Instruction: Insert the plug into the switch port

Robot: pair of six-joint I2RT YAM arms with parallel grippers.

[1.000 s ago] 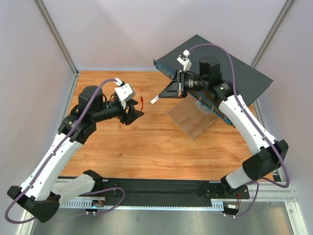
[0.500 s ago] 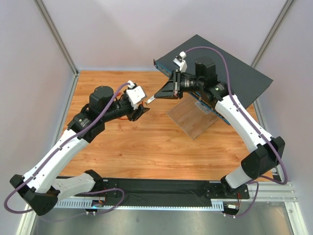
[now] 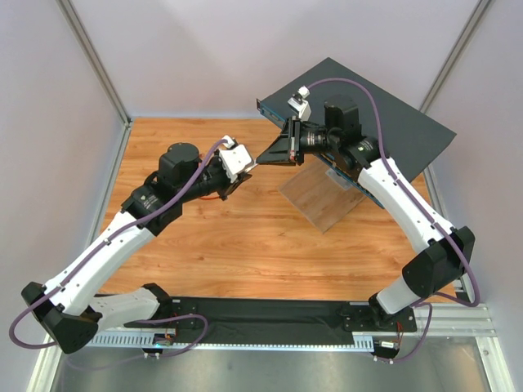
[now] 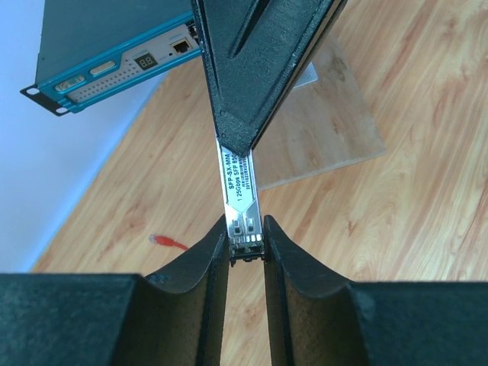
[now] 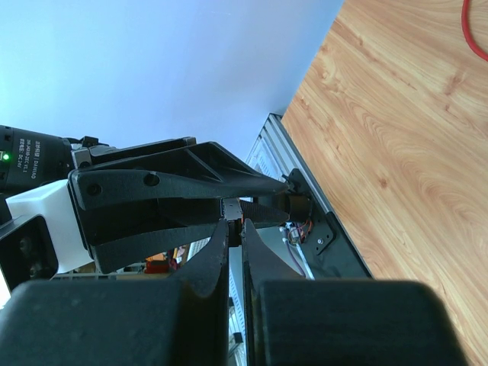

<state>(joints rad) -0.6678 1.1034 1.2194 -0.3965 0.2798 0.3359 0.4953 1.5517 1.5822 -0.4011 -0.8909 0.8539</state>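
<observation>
The plug (image 4: 168,242), a tiny red-booted connector on a thin red cable, lies loose on the wooden table, below and left of both grippers. A stretch of red cable (image 5: 474,30) also shows in the right wrist view. The switch (image 3: 400,114) is a flat dark blue-grey box at the back right. One small switch port (image 4: 180,46) shows on its blue front face. A silver labelled module (image 4: 240,191) hangs in the air between the arms. My right gripper (image 3: 263,159) is shut on one end of it. My left gripper (image 4: 245,229) pinches the other end.
A pale wood-toned board (image 3: 323,196) lies tilted under the switch's front edge. Light walls close the table in at the back and on both sides. A black strip and a metal rail (image 3: 270,314) run along the near edge by the arm bases.
My left arm swung right and up to the right gripper. Its jaws narrowed round the module's free end. The right gripper shifted slightly left with the module still in it.
</observation>
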